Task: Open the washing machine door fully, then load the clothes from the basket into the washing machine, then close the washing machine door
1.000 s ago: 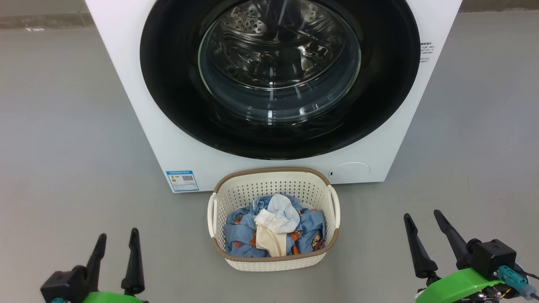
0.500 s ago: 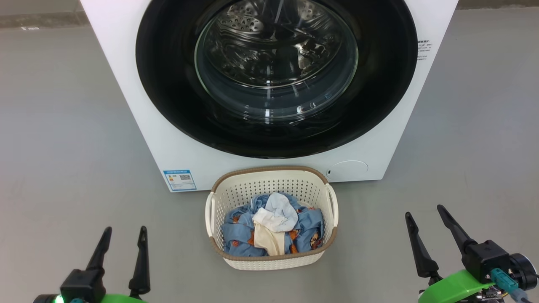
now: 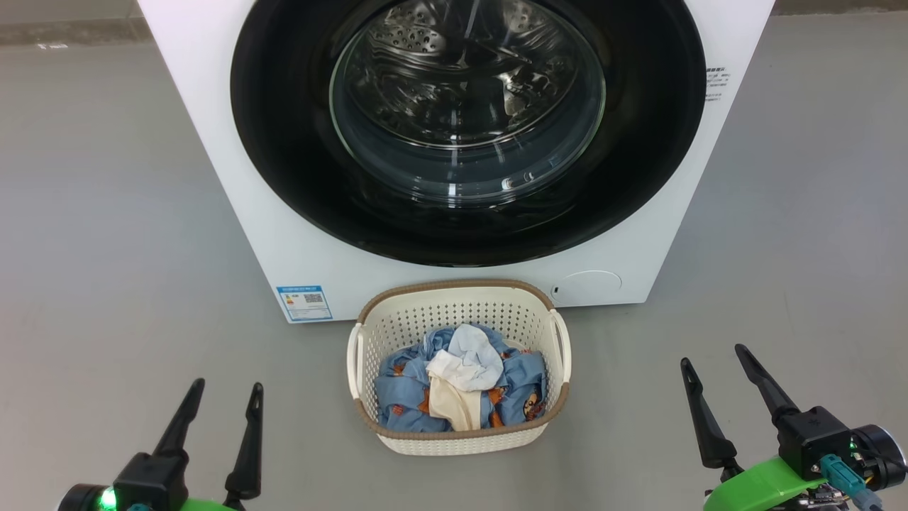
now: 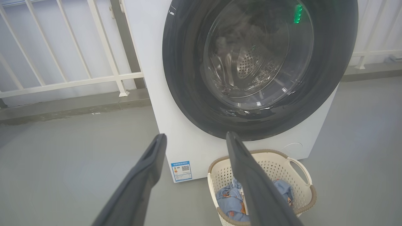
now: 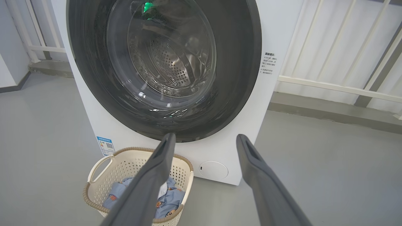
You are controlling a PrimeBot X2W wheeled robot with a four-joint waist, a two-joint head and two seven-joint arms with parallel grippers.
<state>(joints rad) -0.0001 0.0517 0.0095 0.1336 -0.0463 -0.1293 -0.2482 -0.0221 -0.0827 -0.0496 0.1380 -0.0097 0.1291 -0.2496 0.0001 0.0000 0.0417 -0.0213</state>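
soft even light, sharp views, glints on the washing machine door (image 3: 468,128).

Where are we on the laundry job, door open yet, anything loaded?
Done: nothing. The washing machine door sits shut against the washing machine, and the clothes lie in the basket. In hand: nothing either; the left gripper and right gripper are open and empty, low on either side of the basket. Remaining: open door, load, close.

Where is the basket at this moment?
Head view, centre: the basket stands on the floor just before the washing machine, below its round door, with the clothes inside.
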